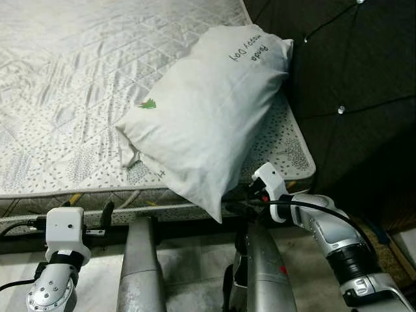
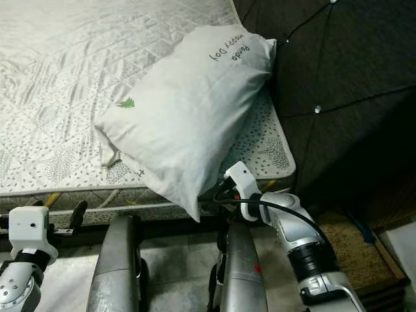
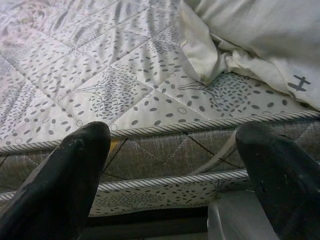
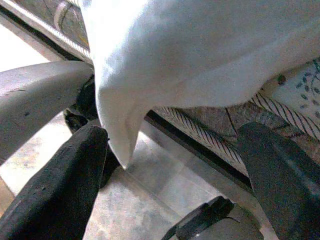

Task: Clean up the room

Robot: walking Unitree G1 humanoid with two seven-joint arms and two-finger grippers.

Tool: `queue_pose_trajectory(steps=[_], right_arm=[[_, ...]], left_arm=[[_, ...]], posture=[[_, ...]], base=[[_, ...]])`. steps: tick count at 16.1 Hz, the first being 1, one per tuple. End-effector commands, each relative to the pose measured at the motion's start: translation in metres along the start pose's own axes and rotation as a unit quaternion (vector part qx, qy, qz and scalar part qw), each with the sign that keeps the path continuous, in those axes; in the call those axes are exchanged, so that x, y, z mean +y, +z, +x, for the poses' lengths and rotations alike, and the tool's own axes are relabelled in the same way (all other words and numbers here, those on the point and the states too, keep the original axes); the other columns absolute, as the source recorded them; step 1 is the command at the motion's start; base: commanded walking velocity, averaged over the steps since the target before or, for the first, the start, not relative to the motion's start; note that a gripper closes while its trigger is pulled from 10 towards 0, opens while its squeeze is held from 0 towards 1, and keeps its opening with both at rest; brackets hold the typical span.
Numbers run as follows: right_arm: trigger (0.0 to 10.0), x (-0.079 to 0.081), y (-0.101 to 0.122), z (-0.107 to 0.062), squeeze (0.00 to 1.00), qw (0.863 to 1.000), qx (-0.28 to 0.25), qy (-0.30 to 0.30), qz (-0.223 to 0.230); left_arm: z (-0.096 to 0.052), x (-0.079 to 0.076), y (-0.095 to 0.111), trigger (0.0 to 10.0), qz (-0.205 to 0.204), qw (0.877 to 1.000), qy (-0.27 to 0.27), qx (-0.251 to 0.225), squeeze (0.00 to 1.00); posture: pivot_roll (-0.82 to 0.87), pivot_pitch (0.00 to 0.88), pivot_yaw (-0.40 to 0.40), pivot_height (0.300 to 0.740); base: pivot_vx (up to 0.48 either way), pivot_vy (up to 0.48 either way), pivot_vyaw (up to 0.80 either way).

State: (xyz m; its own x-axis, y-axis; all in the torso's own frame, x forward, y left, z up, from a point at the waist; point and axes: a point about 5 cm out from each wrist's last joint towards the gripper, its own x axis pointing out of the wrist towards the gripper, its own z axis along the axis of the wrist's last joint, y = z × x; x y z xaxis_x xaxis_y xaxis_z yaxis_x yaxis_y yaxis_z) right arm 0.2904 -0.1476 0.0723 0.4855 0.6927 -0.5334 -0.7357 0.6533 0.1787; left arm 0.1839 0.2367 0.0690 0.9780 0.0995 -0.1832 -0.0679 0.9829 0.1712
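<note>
A white pillow (image 1: 208,110) with dark lettering lies on the quilted mattress (image 1: 71,84) by its right edge, one corner (image 4: 120,145) hanging over the near side. My right gripper (image 4: 175,170) is open just to the right of that hanging corner, its two black fingers (image 4: 60,185) spread on either side of it without touching. My left gripper (image 3: 175,170) is open too, held low in front of the mattress side (image 3: 165,150), left of the pillow. Its black fingertip (image 1: 107,211) rises at the bed's near edge.
A dark tufted headboard (image 1: 351,78) with shiny buttons stands right of the bed. A pale tiled floor (image 4: 150,200) lies below the bed frame. My own silver legs (image 1: 140,273) fill the near foreground, and a brown mat (image 2: 351,240) is at the lower right.
</note>
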Motion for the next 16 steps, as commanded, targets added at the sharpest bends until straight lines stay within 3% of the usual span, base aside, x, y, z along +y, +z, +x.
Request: queue_pose_trajectory(steps=[1,2,5,9,10,14,16], right_arm=[[10.0,0.006,0.004,-0.002,0.00,1.000,-0.006,0.029,0.004],[10.0,0.007,0.005,-0.001,0.00,0.999,-0.011,0.030,0.008],[10.0,0.014,0.024,0.015,0.00,0.993,-0.078,-0.007,0.091],[10.0,0.034,0.032,0.033,0.00,0.988,-0.105,-0.024,0.115],[0.0,0.038,0.036,0.039,0.00,0.983,-0.118,-0.037,0.134],[0.0,0.035,0.040,0.042,0.00,0.970,-0.137,-0.095,0.177],[0.0,0.020,0.041,0.039,0.00,0.955,-0.151,-0.173,0.190]], left_arm=[[0.000,0.004,0.001,10.0,0.005,1.000,0.000,0.003,0.00],[0.000,0.005,0.001,10.0,0.006,1.000,-0.001,0.003,0.00],[0.007,0.009,0.004,10.0,0.010,1.000,0.000,-0.003,0.00],[0.006,0.012,0.003,10.0,0.013,1.000,0.003,-0.003,0.00],[0.006,0.013,0.003,10.0,0.014,1.000,0.005,-0.003,0.00],[0.009,0.012,0.004,10.0,0.013,1.000,0.008,-0.007,0.00],[0.010,0.011,0.004,10.0,0.012,1.000,0.008,-0.008,0.00]], posture=[[0.16,0.176,-0.040,0.562],[0.16,0.175,-0.040,0.562],[0.16,0.168,-0.039,0.562],[0.17,0.163,-0.040,0.562],[0.17,0.162,-0.042,0.562],[0.17,0.159,-0.047,0.562],[0.16,0.149,-0.050,0.562]], base=[[0.000,0.000,0.00],[0.000,0.000,0.00],[0.000,0.000,0.00],[0.000,0.000,0.00],[0.000,0.000,0.00],[0.000,0.000,0.00],[0.000,0.000,0.00]])
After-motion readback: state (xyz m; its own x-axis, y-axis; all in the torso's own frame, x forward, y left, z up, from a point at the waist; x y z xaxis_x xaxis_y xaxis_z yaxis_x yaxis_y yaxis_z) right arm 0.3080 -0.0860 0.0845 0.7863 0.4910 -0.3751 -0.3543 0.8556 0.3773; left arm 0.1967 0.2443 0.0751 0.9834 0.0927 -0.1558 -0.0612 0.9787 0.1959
